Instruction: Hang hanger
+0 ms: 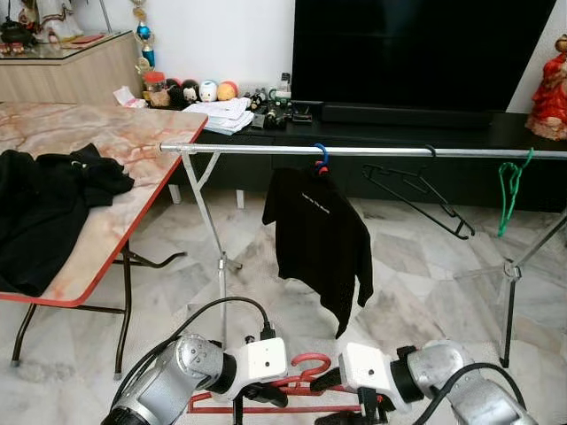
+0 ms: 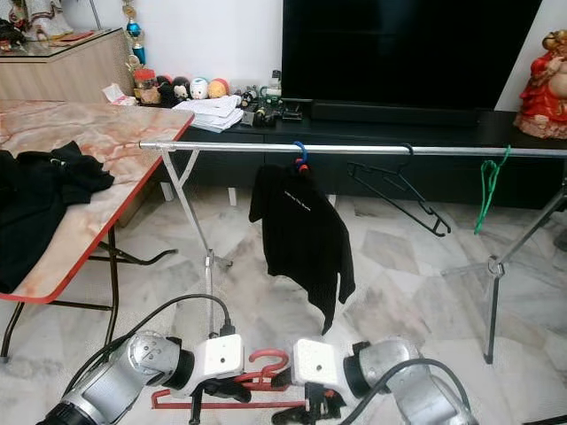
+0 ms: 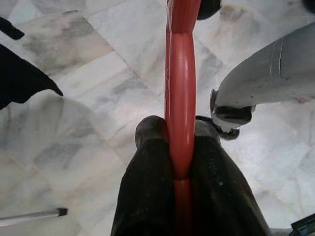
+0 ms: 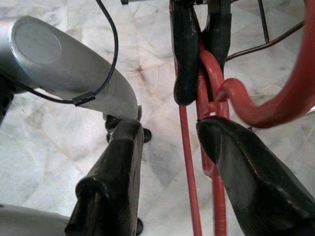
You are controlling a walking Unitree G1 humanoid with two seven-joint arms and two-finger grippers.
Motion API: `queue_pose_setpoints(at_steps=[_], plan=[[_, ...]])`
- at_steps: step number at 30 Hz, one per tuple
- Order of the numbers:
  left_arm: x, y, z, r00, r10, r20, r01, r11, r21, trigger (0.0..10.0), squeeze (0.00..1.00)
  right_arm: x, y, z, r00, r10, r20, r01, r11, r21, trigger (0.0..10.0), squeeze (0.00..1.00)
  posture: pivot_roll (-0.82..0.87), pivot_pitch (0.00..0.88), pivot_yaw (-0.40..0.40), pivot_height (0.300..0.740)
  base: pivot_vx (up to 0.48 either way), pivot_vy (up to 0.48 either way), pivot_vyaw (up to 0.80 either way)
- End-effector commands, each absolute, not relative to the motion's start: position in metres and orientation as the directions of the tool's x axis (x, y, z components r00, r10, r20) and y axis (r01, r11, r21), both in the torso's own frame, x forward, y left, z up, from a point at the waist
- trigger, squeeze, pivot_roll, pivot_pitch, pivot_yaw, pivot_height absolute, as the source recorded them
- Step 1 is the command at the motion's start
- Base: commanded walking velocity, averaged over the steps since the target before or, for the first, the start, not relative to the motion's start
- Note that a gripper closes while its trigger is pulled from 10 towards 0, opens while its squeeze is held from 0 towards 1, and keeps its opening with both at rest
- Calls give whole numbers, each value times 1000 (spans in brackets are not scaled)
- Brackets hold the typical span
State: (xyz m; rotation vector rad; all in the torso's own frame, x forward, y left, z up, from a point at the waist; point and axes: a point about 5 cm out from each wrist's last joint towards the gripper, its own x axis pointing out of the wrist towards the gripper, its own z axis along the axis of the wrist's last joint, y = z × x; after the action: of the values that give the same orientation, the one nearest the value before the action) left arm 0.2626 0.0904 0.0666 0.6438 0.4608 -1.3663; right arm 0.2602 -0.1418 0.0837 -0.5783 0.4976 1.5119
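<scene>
Gleaming marble floor point(image 1: 416, 257) beneath steel clothes rail point(image 1: 372, 151), black TV console point(image 1: 399, 133) behind.

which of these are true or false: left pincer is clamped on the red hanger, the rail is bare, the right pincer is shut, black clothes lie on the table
1. The left pincer is clamped on the red hanger. True.
2. The rail is bare. False: a black shirt, a black hanger and a green hanger hang on it.
3. The right pincer is shut. False: its fingers stand apart beside the red hanger.
4. Black clothes lie on the table. True.
</scene>
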Motion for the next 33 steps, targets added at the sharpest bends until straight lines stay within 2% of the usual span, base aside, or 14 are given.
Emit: queue_pose_setpoints(at_steps=[1, 6, 9, 19, 28, 33], plan=[[259, 80, 74, 125, -755, -643, 985, 16, 173, 10000, 0, 266, -146, 86, 44, 761, -648, -997, -10, -79, 10000, 0, 30, 0, -6, 740, 0, 0, 0], [254, 71, 80, 94, -766, -636, 982, -33, 186, 10000, 0, 266, -146, 83, 46, 763, -644, -996, -12, -85, 10000, 0, 30, 0, -5, 740, 0, 0, 0], [252, 63, 88, 86, -775, -626, 975, -63, 212, 10000, 0, 271, -148, 79, 97, 751, -653, -993, 28, -116, 10000, 0, 28, 0, -2, 740, 0, 0, 0], [251, 65, 87, 81, -758, -647, 976, -71, 205, 10000, 0, 276, -162, 87, 166, 767, -620, -985, 105, -134, 10000, 0, 19, 0, 4, 740, 0, 0, 0], [248, 64, 85, 69, -757, -650, 980, -72, 188, 10000, 0, 267, -170, 81, 118, 760, -639, -993, 91, -76, 10000, 0, 10, 0, 7, 740, 0, 0, 0], [248, 61, 90, 70, -766, -639, 977, -76, 199, 10000, 0, 260, -165, 73, 54, 761, -646, -998, 60, -13, 10000, 0, 17, 0, 7, 740, 0, 0, 0]])
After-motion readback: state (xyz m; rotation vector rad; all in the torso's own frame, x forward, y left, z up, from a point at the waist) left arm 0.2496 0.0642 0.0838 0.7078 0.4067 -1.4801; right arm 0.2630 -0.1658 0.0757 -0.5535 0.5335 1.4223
